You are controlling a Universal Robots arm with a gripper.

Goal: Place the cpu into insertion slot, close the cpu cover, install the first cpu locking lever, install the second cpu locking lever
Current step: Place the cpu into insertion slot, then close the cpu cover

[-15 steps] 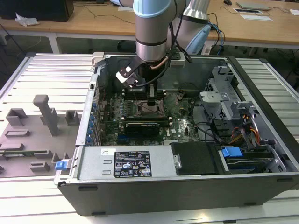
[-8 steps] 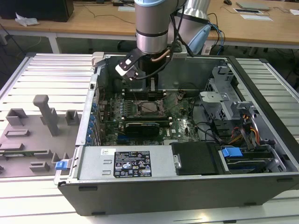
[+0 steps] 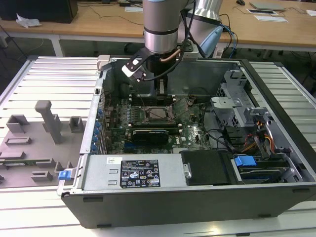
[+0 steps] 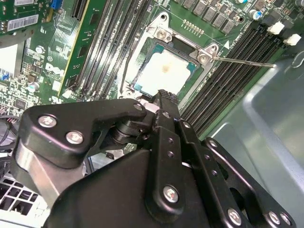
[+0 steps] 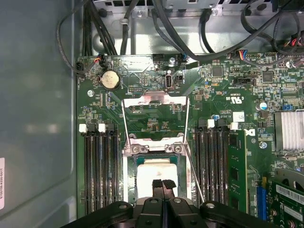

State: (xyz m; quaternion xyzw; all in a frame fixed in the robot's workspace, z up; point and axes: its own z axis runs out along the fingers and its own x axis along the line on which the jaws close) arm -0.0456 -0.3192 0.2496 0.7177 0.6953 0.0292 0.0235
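The cpu (image 5: 153, 172) lies flat in the insertion slot (image 5: 129, 183), its pale silvery top showing in both wrist views (image 4: 164, 71). The cpu cover (image 5: 154, 100) stands open, tilted back past the socket's hinge end, with green board visible through its cut-out. A thin wire locking lever (image 5: 194, 175) juts out unlatched over the memory slots (image 4: 242, 61). My gripper (image 5: 163, 183) is shut with its fingertips pressed together, nothing between them, directly over the cpu's near edge (image 4: 164, 97). In the exterior view the gripper (image 3: 160, 96) reaches down into the case above the socket (image 3: 158, 114).
Black memory slots (image 5: 100, 166) flank the socket on both sides. A graphics card (image 3: 150, 133) lies in front of it, cables (image 5: 190, 28) run along the case wall, and drive bays (image 3: 247, 128) fill the exterior view's right. Grey fixtures (image 3: 47, 123) stand outside the case.
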